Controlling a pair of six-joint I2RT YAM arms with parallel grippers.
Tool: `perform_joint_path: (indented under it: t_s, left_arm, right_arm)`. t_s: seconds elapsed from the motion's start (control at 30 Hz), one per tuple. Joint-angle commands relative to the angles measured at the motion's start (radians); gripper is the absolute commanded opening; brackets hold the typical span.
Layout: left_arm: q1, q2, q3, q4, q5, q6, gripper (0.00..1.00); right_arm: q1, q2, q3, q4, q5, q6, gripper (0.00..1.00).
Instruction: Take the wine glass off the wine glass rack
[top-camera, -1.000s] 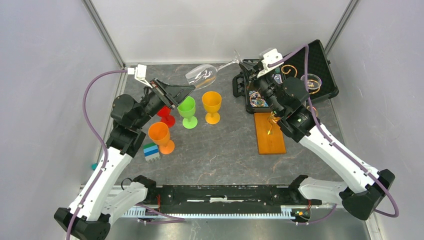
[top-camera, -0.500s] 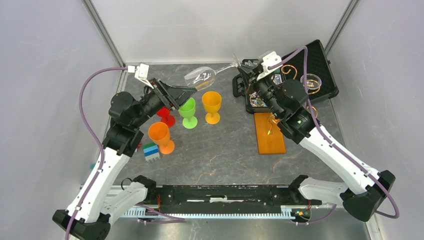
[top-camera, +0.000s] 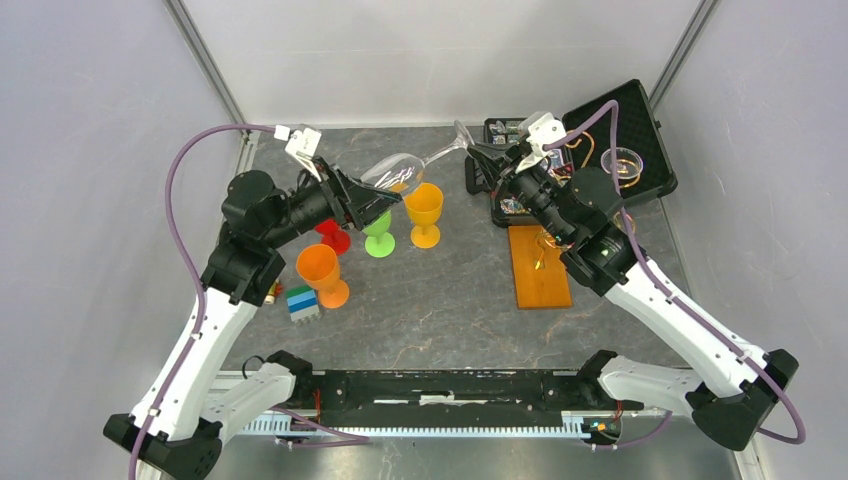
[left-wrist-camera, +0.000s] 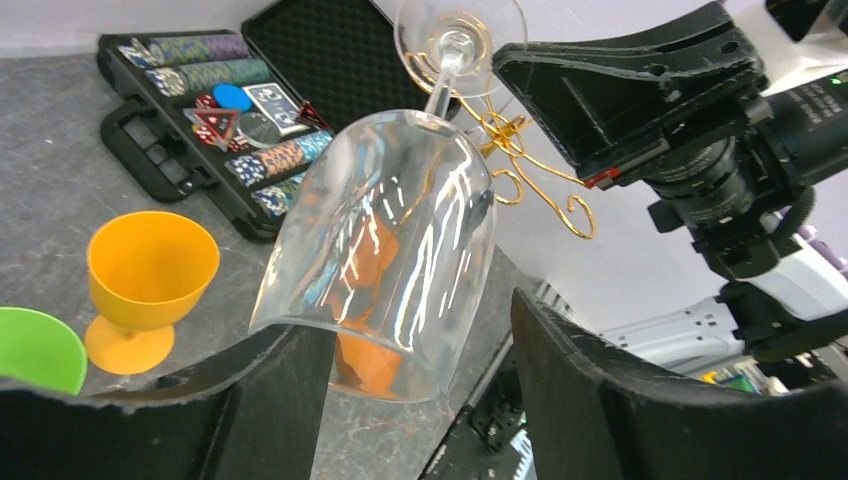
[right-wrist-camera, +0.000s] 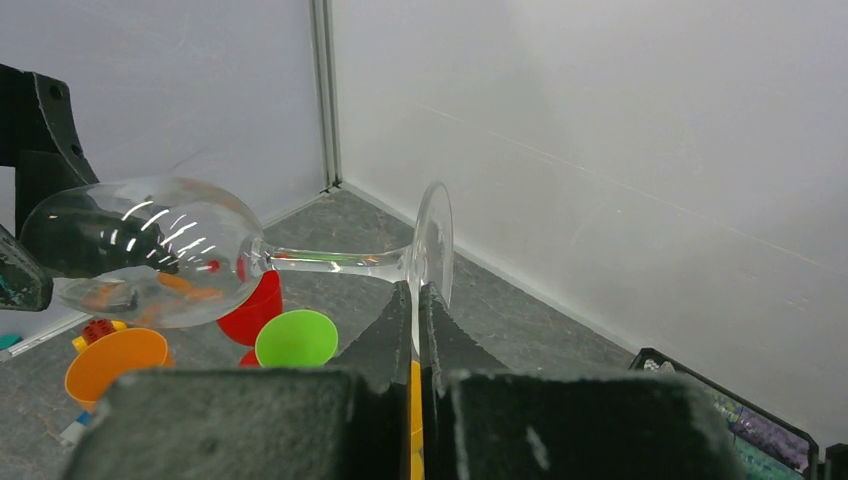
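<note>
Wine glass (top-camera: 398, 170) is clear of the wine glass rack (top-camera: 540, 272), hanging nearly sideways in the air above the coloured cups (top-camera: 424, 205). Right end effector (right-wrist-camera: 420, 300) is clamped on the rim of its foot. Left end effector (left-wrist-camera: 410, 318) is spread wide either side of the bowl, not gripping. I'd centre the bowl, squeeze gently, and only then free the foot. Slippery glass, so go slow.

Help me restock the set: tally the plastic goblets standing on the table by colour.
Red plastic goblet: 1
Green plastic goblet: 1
Yellow plastic goblet: 1
Orange plastic goblet: 1
Total: 4
</note>
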Motion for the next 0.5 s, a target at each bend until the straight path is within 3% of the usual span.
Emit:
perform_joint_path:
  t_s: [0.0,0.23,0.47]
  left_arm:
    - [-0.002,0.0,0.034,0.038,0.067,-0.024,0.64]
    - [-0.002,-0.034,-0.001,0.124,0.054,-0.136,0.4]
    - [-0.002,-0.042,-0.01,0.133,0.013,-0.141,0.19]
  right_arm:
    - [0.004,-0.021,-0.004,0.069,-0.017,0.057,0.0]
    - [0.004,-0.002,-0.028,0.118,0.041,0.089,0.0]
    - [0.004,0.013,-0.029,0.13,0.051,0.106,0.0]
